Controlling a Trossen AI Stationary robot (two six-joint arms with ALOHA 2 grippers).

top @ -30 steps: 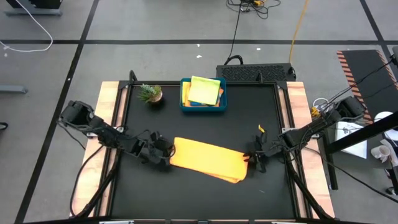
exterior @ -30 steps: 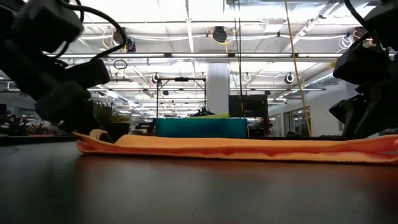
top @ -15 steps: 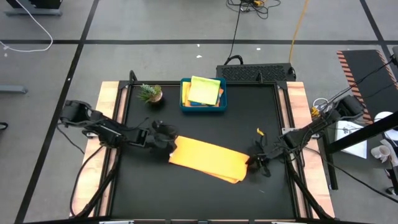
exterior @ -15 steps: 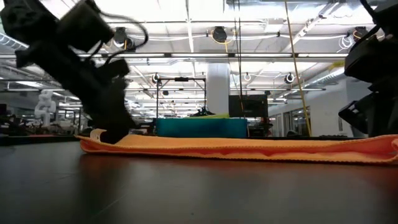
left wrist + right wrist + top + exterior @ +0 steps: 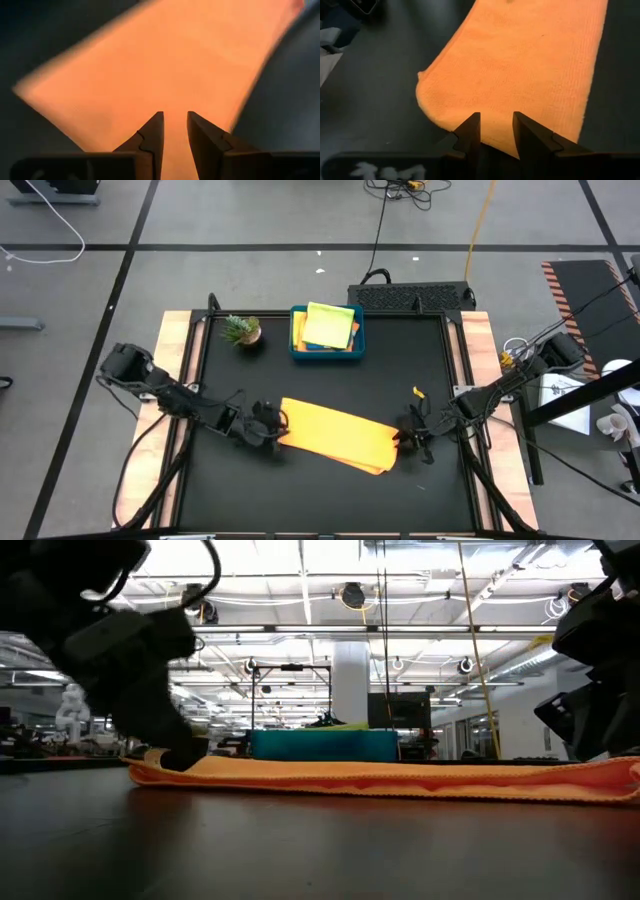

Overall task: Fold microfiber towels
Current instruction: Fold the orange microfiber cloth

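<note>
One orange towel (image 5: 333, 435) lies folded on the bench (image 5: 320, 490). The left tool (image 5: 270, 423), slightly spread, has dropped back to the towel's left end; the right tool (image 5: 410, 435), also slightly spread, stays at its right end.

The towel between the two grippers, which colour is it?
Orange; the towel shows best in the right wrist view.

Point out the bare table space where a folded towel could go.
Free: the black mat along the near edge, below the folded orange microfiber towel; also the strip between that towel and the teal rectangular tray. Crowded: the towel's ends, where the left gripper and right gripper sit, and the small potted plant beside the tray.
</note>
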